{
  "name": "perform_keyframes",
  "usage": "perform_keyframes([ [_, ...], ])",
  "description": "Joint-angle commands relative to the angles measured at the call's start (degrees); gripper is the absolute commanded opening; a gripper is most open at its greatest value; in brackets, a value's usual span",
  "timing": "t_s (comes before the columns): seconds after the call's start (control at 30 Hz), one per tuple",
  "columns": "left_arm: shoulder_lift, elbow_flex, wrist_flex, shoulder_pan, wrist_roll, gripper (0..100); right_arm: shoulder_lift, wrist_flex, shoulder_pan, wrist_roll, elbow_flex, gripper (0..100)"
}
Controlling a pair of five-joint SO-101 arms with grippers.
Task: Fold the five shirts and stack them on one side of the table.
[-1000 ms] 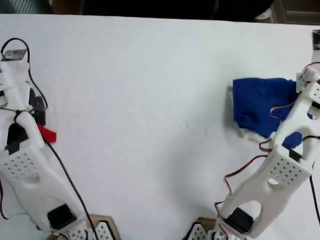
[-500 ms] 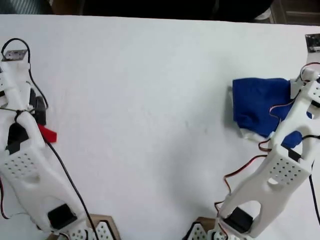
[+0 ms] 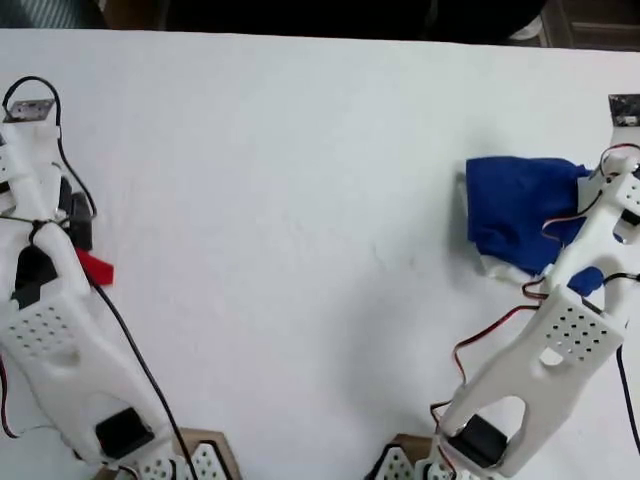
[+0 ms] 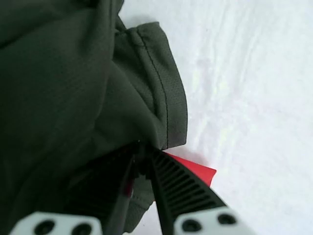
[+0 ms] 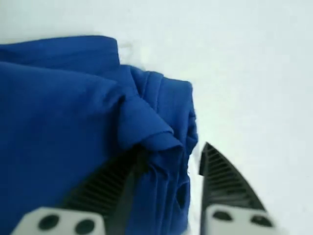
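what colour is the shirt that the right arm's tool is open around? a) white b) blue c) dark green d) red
b: in the right wrist view the right tool stands open around a bunched fold of the blue shirt.

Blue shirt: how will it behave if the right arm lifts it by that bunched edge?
Blue shirt is probably floppy: it creases and bunches between the open jaws. Thin folds suggest it is light; it should drape and may unfold when lifted.
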Motion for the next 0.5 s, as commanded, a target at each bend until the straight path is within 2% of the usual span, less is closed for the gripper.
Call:
perform_keyframes([
  [0.0, -1.9, -2.3, 0.7, -0.5, -0.7, 3, -0.6, -0.1, 0.4, -0.5, -6.4, 4.0],
  [0.47, -1.9, -2.3, 0.5, -0.5, -0.6, 3, 3.2, -6.2, 0.1, -0.1, -9.1, 2.0],
])
